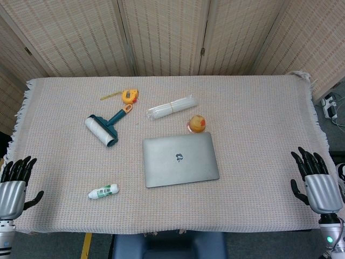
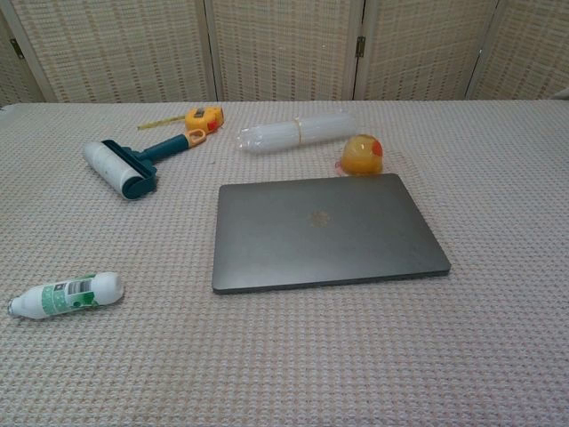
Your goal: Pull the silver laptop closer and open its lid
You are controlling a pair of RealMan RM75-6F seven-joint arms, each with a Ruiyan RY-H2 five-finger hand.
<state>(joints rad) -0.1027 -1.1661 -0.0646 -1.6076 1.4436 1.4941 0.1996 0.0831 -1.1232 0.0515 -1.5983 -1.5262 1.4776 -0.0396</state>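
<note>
Meanwhile the left hand (image 1: 13,183) and right hand (image 1: 317,181) hover empty above the table's (image 1: 259,108) outer edges, fingers spread apart; the closed silver laptop (image 1: 180,159) lies flat between them, well apart from both.

The laptop (image 1: 180,159) is plain silver-grey, on a pale beige woven cloth (image 1: 259,108). The lint roller (image 1: 105,127) is white with a teal handle, the tape measure (image 1: 128,96) yellow-orange, the small bottle (image 1: 103,191) white with green label.
</note>
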